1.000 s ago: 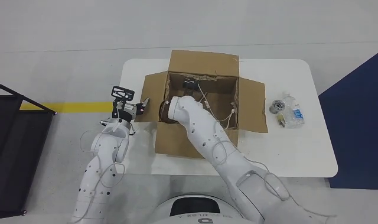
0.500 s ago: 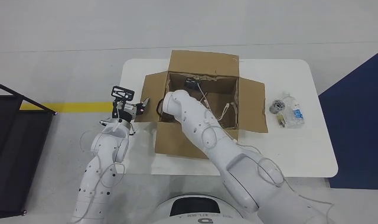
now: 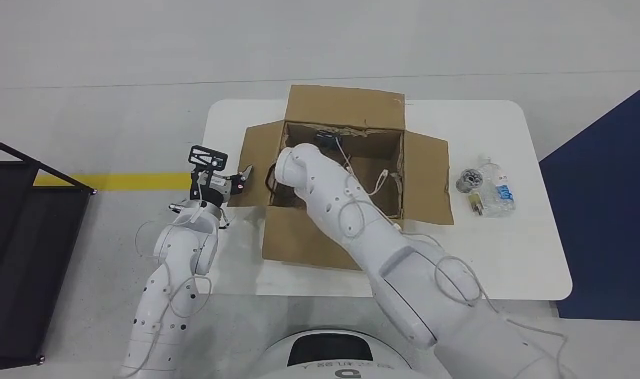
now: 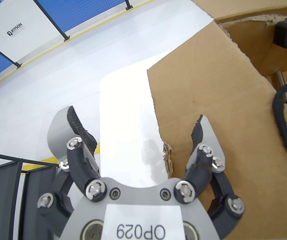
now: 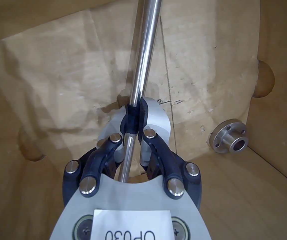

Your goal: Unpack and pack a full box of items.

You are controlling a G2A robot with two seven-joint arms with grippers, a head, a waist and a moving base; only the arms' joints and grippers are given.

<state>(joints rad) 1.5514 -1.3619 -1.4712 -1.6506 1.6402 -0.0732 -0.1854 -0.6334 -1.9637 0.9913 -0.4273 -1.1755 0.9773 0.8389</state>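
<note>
An open cardboard box [image 3: 345, 104] stands mid-table. My right arm reaches into its left side, where my right gripper [image 5: 136, 108] is shut just above a polished steel rod [image 5: 146, 51]. The rod points off the paper-lined box floor toward a wall. On that floor, in a corner, lies a small metal flange [image 5: 229, 139]. My left gripper [image 4: 136, 123] hangs open over the white table [image 4: 123, 106] beside the box's left flap [image 4: 208, 88], holding nothing. Past the flap I see the rod's end [image 4: 281, 83] and a black cable [image 4: 281, 123].
A clear plastic bottle [image 3: 493, 191] and a small metal part [image 3: 467, 182] lie on the table right of the box. Inside the box are a black block [image 3: 325, 137] and white cable [image 3: 385, 189]. A black rack [image 4: 13, 191] stands off the table's left.
My right arm has shifted slightly toward the far side of the box, and its gripper has shut. The left arm has kept still.
</note>
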